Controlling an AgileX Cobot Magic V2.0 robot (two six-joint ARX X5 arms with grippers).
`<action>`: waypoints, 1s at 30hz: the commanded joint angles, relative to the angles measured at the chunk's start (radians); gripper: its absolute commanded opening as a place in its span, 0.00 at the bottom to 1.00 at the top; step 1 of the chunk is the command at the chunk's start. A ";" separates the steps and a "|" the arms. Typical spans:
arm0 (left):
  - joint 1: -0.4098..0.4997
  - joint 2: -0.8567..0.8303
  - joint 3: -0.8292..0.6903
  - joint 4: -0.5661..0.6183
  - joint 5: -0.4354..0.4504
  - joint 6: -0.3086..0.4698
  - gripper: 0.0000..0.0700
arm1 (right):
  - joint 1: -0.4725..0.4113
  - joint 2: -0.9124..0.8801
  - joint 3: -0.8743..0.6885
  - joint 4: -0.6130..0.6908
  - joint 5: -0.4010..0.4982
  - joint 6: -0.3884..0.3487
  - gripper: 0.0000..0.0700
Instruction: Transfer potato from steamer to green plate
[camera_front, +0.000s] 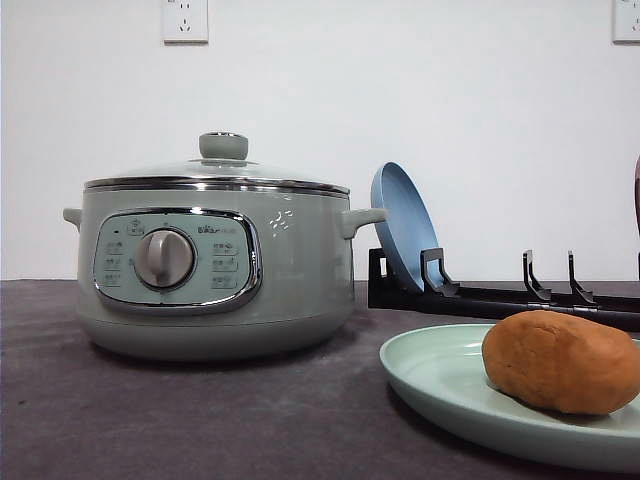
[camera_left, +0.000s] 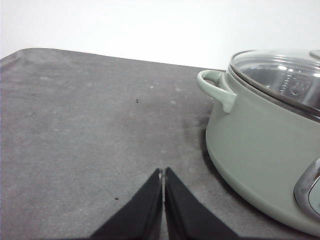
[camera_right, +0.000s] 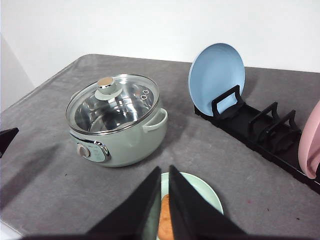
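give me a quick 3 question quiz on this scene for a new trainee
1. True or false: the potato lies on the green plate.
2. Multiple choice: the lid of the steamer is (A) on the pot, (B) lying on the table, (C) held by an end effector.
3. Short answer: what colour is the plate standing upright in the black rack, nearest the steamer?

Key
1. True.
2. A. The glass lid sits closed on the steamer, and the pot looks empty through it.
3. Light blue: the blue plate leans in the rack's first slot.
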 joint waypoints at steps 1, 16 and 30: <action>0.000 -0.002 -0.021 0.003 -0.004 0.037 0.00 | 0.005 0.004 0.014 0.011 0.000 -0.004 0.02; -0.007 -0.002 -0.021 -0.041 0.029 0.068 0.00 | 0.005 0.004 0.014 0.011 0.000 -0.004 0.02; -0.026 -0.002 -0.021 -0.040 0.036 0.082 0.00 | 0.005 0.004 0.014 0.011 0.000 -0.004 0.02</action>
